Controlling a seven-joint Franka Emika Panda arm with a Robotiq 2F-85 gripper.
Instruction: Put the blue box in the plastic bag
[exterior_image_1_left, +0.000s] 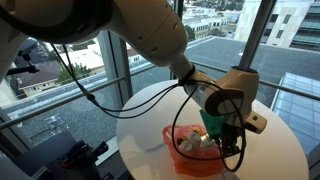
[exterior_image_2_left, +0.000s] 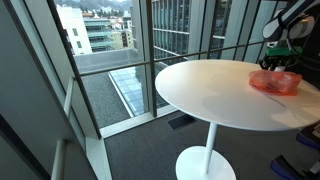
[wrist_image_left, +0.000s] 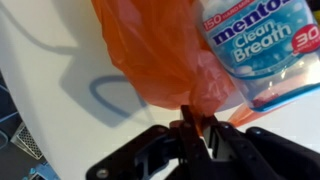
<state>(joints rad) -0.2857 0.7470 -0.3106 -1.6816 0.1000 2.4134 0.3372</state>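
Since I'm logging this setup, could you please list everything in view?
table: one, white, round, by the windows
bag: one, orange plastic, on the table near its edge
box: one, blue and white Mentos, sticking out of the bag's opening
windows: several, clear glass, behind the table, with buildings outside
cables: a few, black, hanging from the arm
arm: one, white, reaching over the table
claw: one, black, shut on the bag's bunched edge
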